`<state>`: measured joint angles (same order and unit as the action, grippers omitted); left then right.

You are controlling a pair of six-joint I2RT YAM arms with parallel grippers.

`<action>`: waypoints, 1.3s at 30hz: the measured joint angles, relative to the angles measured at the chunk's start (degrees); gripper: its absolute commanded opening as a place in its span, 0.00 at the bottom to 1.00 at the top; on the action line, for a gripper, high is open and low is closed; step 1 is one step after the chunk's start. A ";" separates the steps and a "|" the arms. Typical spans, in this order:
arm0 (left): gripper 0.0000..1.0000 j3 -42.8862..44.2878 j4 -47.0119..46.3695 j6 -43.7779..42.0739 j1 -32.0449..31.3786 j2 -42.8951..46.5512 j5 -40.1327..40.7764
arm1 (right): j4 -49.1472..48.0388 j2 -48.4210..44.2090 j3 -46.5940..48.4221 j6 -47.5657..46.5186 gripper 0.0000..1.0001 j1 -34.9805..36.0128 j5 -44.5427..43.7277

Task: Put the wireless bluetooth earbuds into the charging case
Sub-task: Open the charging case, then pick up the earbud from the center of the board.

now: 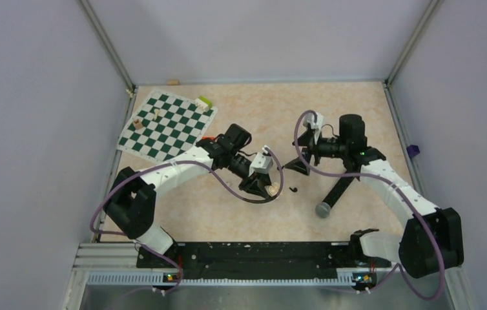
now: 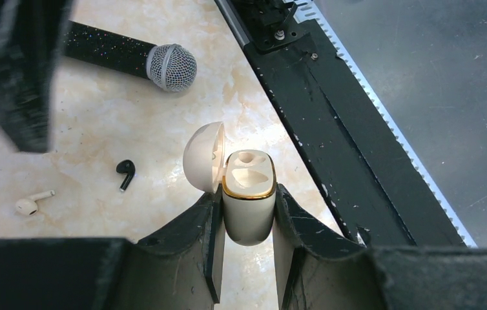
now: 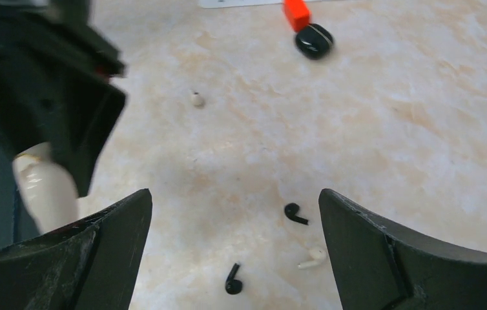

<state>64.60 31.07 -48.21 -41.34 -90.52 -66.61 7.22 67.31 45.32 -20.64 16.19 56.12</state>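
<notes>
The left gripper [image 2: 247, 213] clamps a cream-white, gold-rimmed case [image 2: 248, 223] upright, lid [image 2: 202, 158] open, wells [image 2: 251, 174] bared for loading. The right gripper [image 3: 234, 194] hangs open above two tiny black earbuds [image 3: 294, 213]; the glossy black charging case [image 3: 313, 40] lies apart beside an orange-red block [image 3: 296, 13].

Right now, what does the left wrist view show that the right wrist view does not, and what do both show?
Only the left wrist view: the microphone, and the open lid of the cream case clamped in the left gripper. Only the right wrist view: the black case beside the orange-red block, a small cream round object, the open right gripper. Both: the cream case, a white earbud, and black earbuds, one left, two right.
</notes>
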 measured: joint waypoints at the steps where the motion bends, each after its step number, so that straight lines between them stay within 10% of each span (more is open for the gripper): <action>1: 0.00 0.00 0.00 0.02 0.00 0.00 0.02 | -0.09 1.11 0.61 1.05 0.91 -0.79 -1.31; 13: 0.00 -2.75 -3.72 2.05 0.11 0.07 -0.02 | 3.54 20.65 4.72 7.34 0.61 -4.35 -19.23; 39: 0.00 -3.13 -5.35 2.86 0.17 1.55 -0.85 | 22.67 36.81 20.52 -4.81 0.45 3.45 -31.71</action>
<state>61.47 25.71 -45.34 -41.17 -88.97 -67.46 29.89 104.12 65.84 -25.45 19.64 24.40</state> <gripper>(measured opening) 0.337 0.466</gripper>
